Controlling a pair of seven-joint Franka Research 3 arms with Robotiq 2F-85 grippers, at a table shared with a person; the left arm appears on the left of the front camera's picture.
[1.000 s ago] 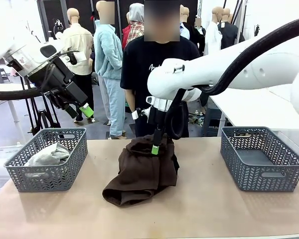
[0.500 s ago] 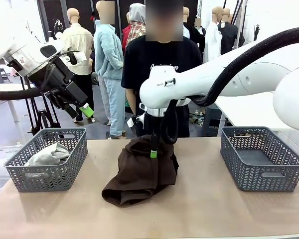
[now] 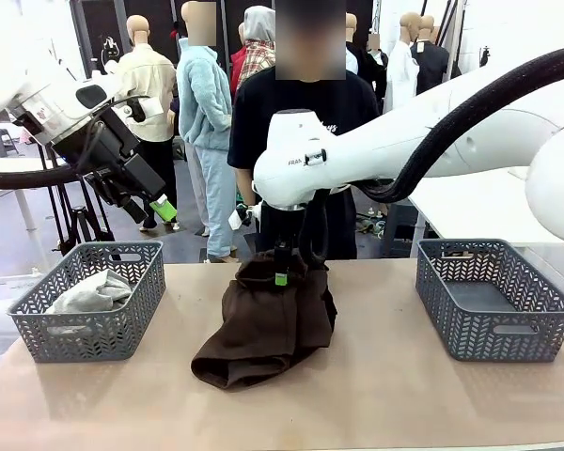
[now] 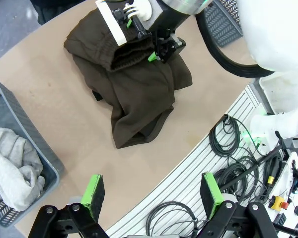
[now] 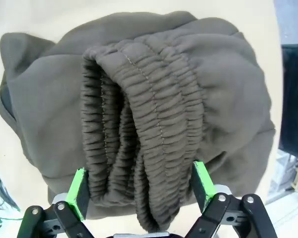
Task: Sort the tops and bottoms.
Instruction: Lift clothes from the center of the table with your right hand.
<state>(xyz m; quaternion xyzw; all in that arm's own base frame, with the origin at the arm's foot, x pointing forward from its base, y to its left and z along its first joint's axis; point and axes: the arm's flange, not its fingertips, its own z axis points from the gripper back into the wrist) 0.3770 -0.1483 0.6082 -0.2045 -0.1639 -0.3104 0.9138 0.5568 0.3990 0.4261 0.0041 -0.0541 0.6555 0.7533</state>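
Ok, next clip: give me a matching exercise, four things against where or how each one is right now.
1 brown trousers
2 grey garment
3 left pincer
4 right pincer

A open, astride the waistband
B heaped in the middle of the table
C lying in the left basket
D open, held up in the air

Pairs: 1-B, 2-C, 3-D, 4-A

place: robotics lab | evidence: white robot arms [image 3: 432,141], cable coils [image 4: 227,147], slotted aluminium bench [image 4: 188,174], emergency-stop button [image 4: 279,204]
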